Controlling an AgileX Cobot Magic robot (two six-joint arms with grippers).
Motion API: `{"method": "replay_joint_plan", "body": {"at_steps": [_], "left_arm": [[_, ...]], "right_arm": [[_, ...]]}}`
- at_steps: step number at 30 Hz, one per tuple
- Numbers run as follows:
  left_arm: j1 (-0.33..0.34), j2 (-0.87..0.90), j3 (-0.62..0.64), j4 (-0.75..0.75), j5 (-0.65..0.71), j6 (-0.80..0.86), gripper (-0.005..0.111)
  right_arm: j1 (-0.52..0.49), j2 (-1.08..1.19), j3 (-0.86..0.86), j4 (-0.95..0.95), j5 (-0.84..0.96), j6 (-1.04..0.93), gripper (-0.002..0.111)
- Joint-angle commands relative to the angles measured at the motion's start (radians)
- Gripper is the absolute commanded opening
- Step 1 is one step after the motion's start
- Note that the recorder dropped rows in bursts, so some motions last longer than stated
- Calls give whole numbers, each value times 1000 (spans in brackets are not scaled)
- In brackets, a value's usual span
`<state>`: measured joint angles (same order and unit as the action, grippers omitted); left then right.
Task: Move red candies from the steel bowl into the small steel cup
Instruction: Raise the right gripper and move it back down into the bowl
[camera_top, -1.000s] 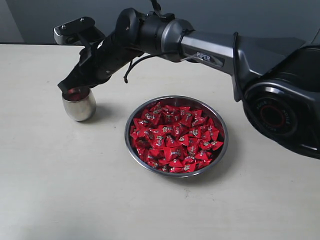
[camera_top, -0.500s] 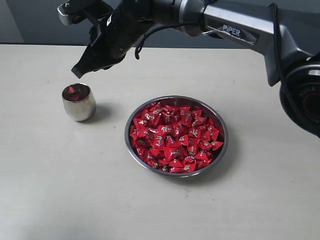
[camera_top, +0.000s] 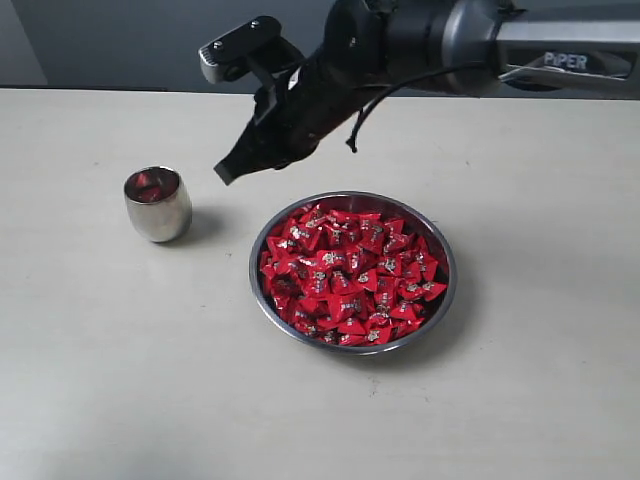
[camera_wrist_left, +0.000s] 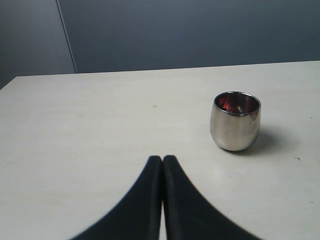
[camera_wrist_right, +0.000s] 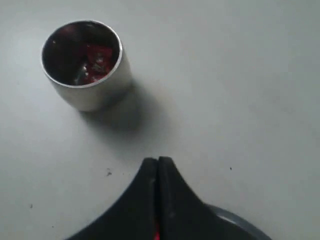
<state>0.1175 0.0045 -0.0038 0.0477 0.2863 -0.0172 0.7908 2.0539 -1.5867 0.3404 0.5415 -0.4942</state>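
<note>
The steel bowl (camera_top: 448, 262) sits mid-table, heaped with red candies (camera_top: 350, 275). To its left stands the small steel cup (camera_top: 157, 205), upright, with a few red candies (camera_wrist_right: 95, 57) inside. My right gripper (camera_top: 225, 172) hovers in the air between cup and bowl, above the bowl's far left rim, shut with nothing held. Its wrist view shows the shut fingertips (camera_wrist_right: 158, 160), the cup (camera_wrist_right: 87, 65) ahead and a bit of bowl rim (camera_wrist_right: 235, 220). My left gripper (camera_wrist_left: 162, 158) is shut and empty, high over the table, with the cup (camera_wrist_left: 235, 121) ahead of it.
The right arm (camera_top: 520, 45) stretches across the back of the pale table (camera_top: 120, 380) from the right. A dark wall (camera_wrist_left: 190, 30) runs behind the table's far edge.
My right gripper has lifted away from the cup's mouth and swung right toward the bowl, its jaws closing fully. The cup and bowl have not moved.
</note>
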Motion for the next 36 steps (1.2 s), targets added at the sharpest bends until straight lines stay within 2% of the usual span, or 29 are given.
{"method": "replay_joint_plan", "body": {"at_steps": [1, 9, 14, 18, 20, 25, 29, 36], "left_arm": [[1, -4, 4, -2, -2, -2, 0], [1, -4, 4, -2, -2, -2, 0], [1, -4, 4, -2, -2, -2, 0], [1, -4, 4, -2, -2, -2, 0], [1, -4, 4, -2, -2, -2, 0], [1, -4, 4, -2, -2, -2, 0], [1, -4, 4, -2, -2, -2, 0], [1, -4, 4, -2, -2, -2, 0]], "right_arm": [[-23, -92, 153, 30, -124, -15, -1], [-23, -222, 448, 84, -261, -33, -1], [-17, -277, 582, 142, -271, -41, -1], [69, -317, 661, 144, -286, -51, -1], [118, -333, 665, 140, -286, -55, -1], [159, -350, 665, 139, -241, -55, -1], [165, -350, 665, 121, -183, -55, -1], [165, -350, 665, 105, -186, -55, -1]]}}
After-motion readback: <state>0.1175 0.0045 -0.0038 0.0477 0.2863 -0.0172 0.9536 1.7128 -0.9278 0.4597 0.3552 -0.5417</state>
